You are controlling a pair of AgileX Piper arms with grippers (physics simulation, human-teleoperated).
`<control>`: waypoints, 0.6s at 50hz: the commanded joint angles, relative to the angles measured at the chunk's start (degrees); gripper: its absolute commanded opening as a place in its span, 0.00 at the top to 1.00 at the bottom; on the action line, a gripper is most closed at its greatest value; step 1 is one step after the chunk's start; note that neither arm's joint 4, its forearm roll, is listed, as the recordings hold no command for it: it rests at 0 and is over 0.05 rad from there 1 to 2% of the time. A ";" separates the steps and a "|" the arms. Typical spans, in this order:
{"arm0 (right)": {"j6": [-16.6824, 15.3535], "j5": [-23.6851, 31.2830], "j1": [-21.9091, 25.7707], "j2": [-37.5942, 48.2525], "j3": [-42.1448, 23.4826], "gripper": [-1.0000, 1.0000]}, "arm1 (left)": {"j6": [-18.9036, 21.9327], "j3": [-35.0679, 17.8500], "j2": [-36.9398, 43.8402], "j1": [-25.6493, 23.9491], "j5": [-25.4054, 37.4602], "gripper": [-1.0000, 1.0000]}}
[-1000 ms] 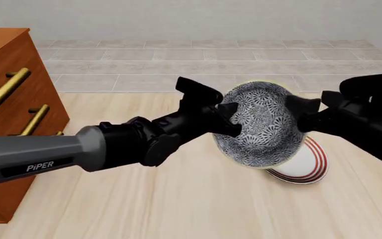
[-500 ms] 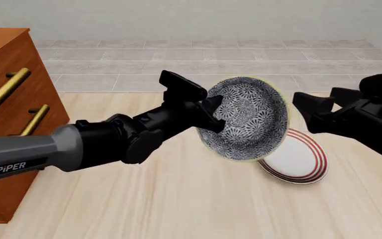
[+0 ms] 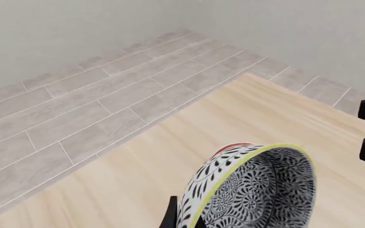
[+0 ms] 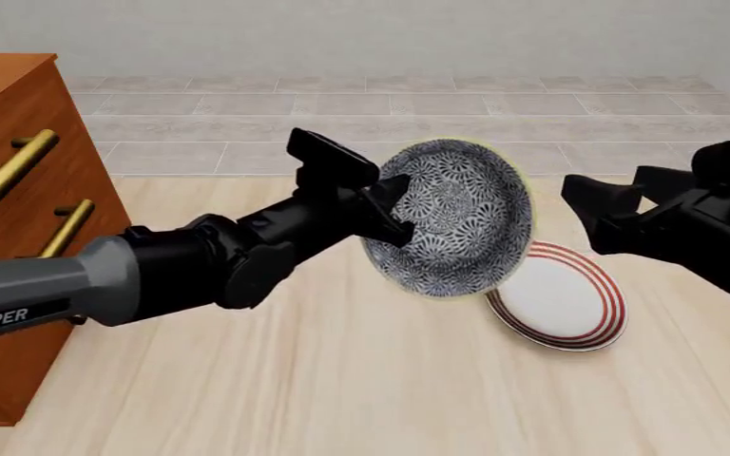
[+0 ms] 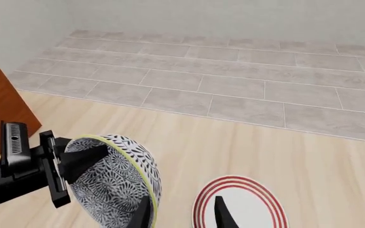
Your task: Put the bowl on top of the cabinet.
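Observation:
The bowl, black-and-white floral with a pale yellow rim, hangs in the air tipped on its side, its opening facing the camera in the front view. My left gripper is shut on the bowl's left rim. The right gripper stands open just right of the bowl, not touching it. The cabinet, reddish-brown with brass handles, stands at the far left. In the left wrist view the bowl fills the lower part. The right wrist view shows the bowl with the left gripper on it.
A flat white plate with red rings lies on the wooden table below and right of the bowl, also seen as the plate in the right wrist view. Grey tiled floor lies beyond the table's far edge.
The right gripper has let go of the bowl and drawn back to the right. The left arm has carried the bowl up and to the left, off the plate.

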 commanded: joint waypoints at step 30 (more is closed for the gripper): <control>0.12 -0.16 0.19 0.19 0.18 0.00 | 2.77 -2.57 -1.78 1.22 4.13 1.00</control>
